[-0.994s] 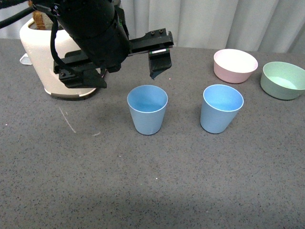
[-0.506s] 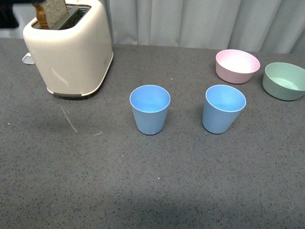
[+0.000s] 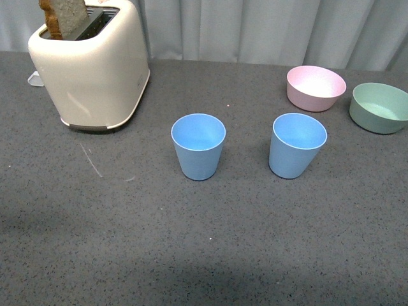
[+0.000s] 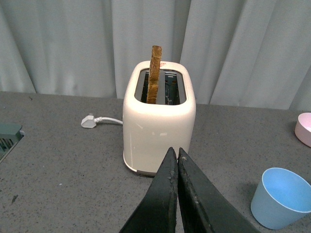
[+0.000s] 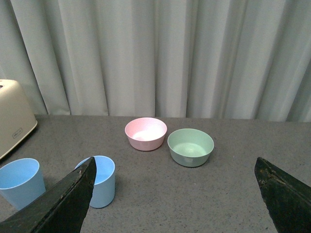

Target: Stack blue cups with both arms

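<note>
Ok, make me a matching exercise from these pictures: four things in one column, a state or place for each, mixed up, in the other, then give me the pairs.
Column one:
1. toaster
2. pink bowl
3. left gripper
4. right gripper

Column two:
A. fingers spread wide apart
B. has a slice of toast standing in one slot
C. fingers closed together, holding nothing
D. stands beside the green bowl

Pairs: 1-B, 2-D, 3-C, 4-A.
</note>
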